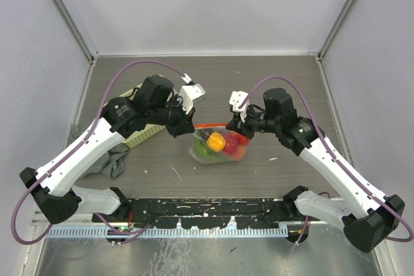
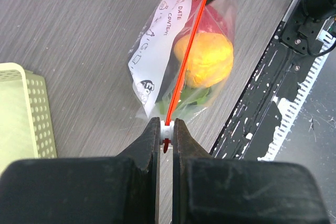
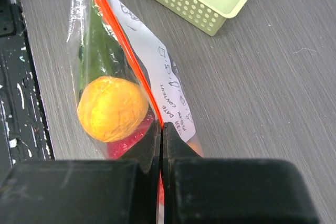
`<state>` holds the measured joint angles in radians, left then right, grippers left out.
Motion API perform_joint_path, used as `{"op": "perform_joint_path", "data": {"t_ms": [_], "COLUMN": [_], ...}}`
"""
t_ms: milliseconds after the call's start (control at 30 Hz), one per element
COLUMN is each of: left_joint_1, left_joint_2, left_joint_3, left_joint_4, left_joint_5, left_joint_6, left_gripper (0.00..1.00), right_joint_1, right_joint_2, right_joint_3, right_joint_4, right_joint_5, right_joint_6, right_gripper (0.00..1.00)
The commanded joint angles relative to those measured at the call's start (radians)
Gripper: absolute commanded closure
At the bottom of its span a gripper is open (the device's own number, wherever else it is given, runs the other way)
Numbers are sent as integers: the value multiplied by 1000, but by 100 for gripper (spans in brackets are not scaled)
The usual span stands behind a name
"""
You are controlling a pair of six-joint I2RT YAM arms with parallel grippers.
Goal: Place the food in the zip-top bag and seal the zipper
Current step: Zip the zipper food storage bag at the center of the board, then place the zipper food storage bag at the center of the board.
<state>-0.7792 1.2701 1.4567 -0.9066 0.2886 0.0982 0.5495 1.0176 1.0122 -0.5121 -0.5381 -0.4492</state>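
Sealing stage: food bagged; left hand and right hand clench opposite zipper ends; next, probably slide along it.

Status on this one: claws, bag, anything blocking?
Left claw, right claw both shut on zipper ends, strip taut. Food inside zip-top bag. Nothing blocking.

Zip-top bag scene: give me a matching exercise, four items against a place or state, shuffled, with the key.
Items
1. zipper
2. mesh basket
3. round orange-yellow food
4. grey cloth

Places or states
A. inside the zip-top bag
B. stretched between the left pincer and the right pincer, both shut on it
C. crumpled, left of the mesh basket
D. yellow-green, perforated walls

Pairs: 1-B, 2-D, 3-A, 4-C
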Motion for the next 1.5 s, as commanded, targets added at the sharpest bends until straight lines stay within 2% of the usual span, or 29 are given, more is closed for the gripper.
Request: {"op": "perform_joint_path", "data": {"t_ms": [0,167,300,367,400,467,533,600,700,833,900,1033,1133,1300,1467], "left_joint_1": [9,10,10,9,10,10,15,30,69,168,202,250,292,313,313], "left_joint_2": [-80,-110,-140,-164,-177,-208,-255,-305,-380,-439,-438,-420,-417,-443,-484], "left_joint_3": [23,-31,-91,-131,-148,-177,-204,-233,-285,-334,-334,-319,-316,-328,-328], "left_joint_4": [-93,-94,-2,66,102,155,196,237,308,357,353,326,316,325,324], "left_joint_5": [-131,-232,-251,-282,-304,-376,-446,-502,-560,-566,-577,-622,-613,-598,-601], "left_joint_6": [32,34,4,-17,-25,-37,-43,-49,-70,-133,-165,-220,-256,-272,-292], "left_gripper": [100,100,100,94,90,71,48,33,17,4,0,2,2,2,2], "right_joint_1": [-10,-10,-9,-10,-10,-10,-10,-10,-10,-11,-11,-11,-10,3,87], "right_joint_2": [-44,-42,-28,-18,-11,4,24,48,78,124,150,180,182,181,167], "right_joint_3": [-6,-11,-13,-16,-15,-6,17,47,79,83,87,88,60,-57,-171], "right_joint_4": [32,83,142,184,204,237,254,263,299,401,441,502,497,501,488], "right_joint_5": [219,276,273,282,290,311,344,394,448,550,609,683,609,492,460], "right_joint_6": [61,100,113,111,107,85,57,30,-9,-90,-133,-211,-207,-112,-38], "right_gripper": [99,99,99,99,99,99,99,99,99,99,99,99,99,99,99]}}
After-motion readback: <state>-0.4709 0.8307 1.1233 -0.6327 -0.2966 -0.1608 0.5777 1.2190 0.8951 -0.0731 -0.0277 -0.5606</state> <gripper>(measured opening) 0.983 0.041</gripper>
